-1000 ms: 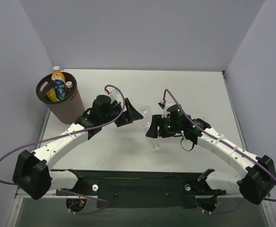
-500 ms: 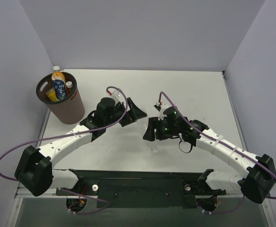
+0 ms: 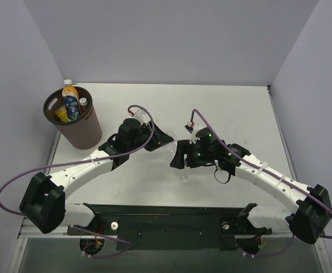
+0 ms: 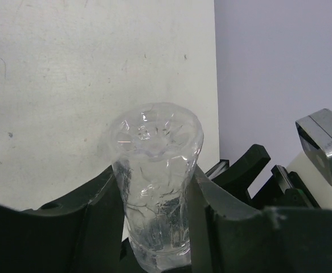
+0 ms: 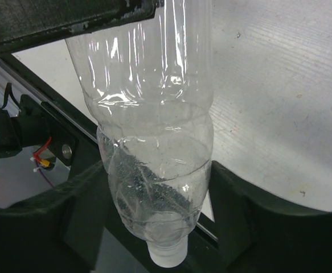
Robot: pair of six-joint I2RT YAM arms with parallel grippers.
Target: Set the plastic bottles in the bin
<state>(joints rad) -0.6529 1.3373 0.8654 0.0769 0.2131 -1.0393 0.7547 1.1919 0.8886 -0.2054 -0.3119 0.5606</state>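
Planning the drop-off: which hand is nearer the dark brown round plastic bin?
Left. The left hand is right of the dark brown round plastic bin, mid-table. The right hand lies farther right, beyond the clear plastic bottle that the left grips.

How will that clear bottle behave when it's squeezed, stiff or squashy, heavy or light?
Probably light: the bottle looks empty. Likely squashy: its thin wall looks creased where the left pincer holds it. Being round, it might roll if dropped.

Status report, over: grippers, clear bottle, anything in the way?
Left gripper shut on clear bottle, base end. Right gripper letting go of it near the cap. Not yet in bin; nothing seen blocking.
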